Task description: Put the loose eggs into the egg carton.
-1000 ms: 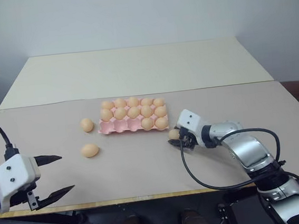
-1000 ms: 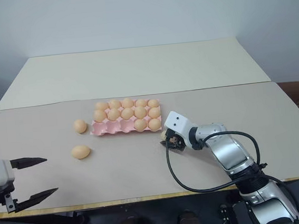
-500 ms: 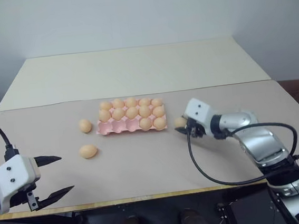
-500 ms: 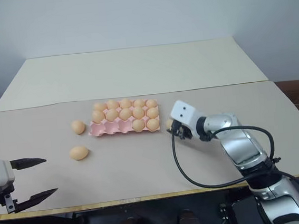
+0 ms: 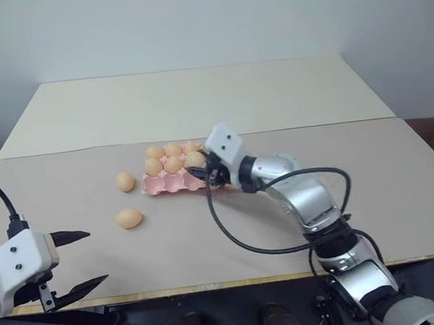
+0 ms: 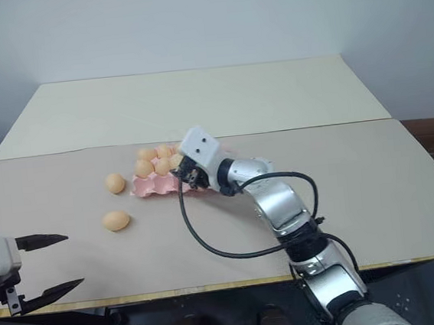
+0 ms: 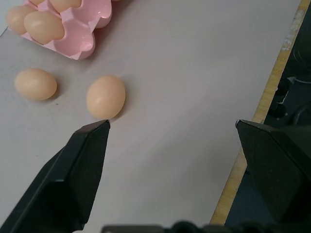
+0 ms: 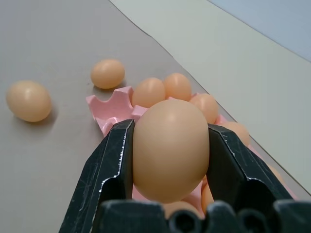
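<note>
The left gripper (image 5: pixel 79 259) waits low at the near left edge of the table (image 5: pixel 196 103), with its two black fingers spread wide and nothing between them. A little way ahead of it and to its right lie two loose eggs. The nearer egg (image 5: pixel 130 218) lies on its side with its long way going across the table, and the left wrist view has it just past one black fingertip. The farther egg (image 5: pixel 126 181) sits just beside the left end of the egg carton (image 5: pixel 165 184), close to it but not in it. The left arm is nearer to the nearer egg than the right arm is. The pink carton lies flat in the middle of the table, with eggs in its back cups and open cups along its near row. The right gripper (image 5: pixel 211 169) is above the carton, and its fingers are pinched on the two sides of a held egg (image 8: pixel 170 148). That egg stands with its long way up and down between the fingers. The open near cups lie below the held egg and a bit to its left, so I think the next move is down into one of them.
</note>
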Robot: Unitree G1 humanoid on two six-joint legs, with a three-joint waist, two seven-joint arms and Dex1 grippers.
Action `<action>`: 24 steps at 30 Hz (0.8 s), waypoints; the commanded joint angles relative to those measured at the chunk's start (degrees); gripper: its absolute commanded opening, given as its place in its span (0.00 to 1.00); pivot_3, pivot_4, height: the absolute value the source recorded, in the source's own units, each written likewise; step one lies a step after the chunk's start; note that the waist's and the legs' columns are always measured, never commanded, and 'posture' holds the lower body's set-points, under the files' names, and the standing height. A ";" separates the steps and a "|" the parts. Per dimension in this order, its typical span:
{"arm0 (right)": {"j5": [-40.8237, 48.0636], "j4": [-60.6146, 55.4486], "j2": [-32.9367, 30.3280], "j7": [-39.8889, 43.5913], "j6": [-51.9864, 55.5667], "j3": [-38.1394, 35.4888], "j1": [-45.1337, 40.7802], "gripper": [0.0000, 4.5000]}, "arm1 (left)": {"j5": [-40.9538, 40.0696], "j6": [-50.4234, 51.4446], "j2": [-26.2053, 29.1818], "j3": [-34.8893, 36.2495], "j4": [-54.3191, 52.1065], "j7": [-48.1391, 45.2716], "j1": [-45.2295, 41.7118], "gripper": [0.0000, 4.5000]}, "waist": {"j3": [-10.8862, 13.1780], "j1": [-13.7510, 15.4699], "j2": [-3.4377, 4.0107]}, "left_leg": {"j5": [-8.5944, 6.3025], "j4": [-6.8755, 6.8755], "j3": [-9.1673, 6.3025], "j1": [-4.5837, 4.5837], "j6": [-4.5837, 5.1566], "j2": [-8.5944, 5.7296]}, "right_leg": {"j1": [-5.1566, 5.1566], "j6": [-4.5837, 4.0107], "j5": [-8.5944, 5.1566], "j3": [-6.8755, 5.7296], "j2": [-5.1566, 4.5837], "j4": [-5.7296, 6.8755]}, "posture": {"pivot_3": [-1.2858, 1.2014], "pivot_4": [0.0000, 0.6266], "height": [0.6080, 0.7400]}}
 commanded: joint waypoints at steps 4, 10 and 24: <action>-2.81 8.49 3.19 -1.74 -9.54 0.68 -2.81 0.43 | -0.52 0.73 -1.20 2.23 -2.53 0.85 0.91 1.00 | 0.00 -0.13 0.00 | 0.00 0.00 0.01 0.01 0.00 0.00 | 0.00 0.00 0.00 0.01 0.01 0.00 | 0.52 0.24 1.00; -5.09 15.85 5.10 -2.99 -15.17 0.74 -4.59 0.71 | -0.46 1.05 -1.70 2.14 -3.20 1.48 1.27 1.00 | 0.00 -0.25 0.00 | 0.02 0.00 0.01 0.01 -0.03 0.01 | -0.04 -0.01 0.00 0.02 0.02 0.07 | 0.52 0.24 1.00; -0.70 -3.45 -1.81 3.77 -6.46 -3.50 -0.62 0.99 | -0.08 0.24 -1.28 0.72 -2.03 1.98 0.13 1.00 | 0.00 0.01 0.00 | 0.01 -0.01 -0.04 -0.05 -0.03 0.03 | -0.04 -0.01 0.00 -0.01 -0.04 -0.01 | 0.52 0.24 1.00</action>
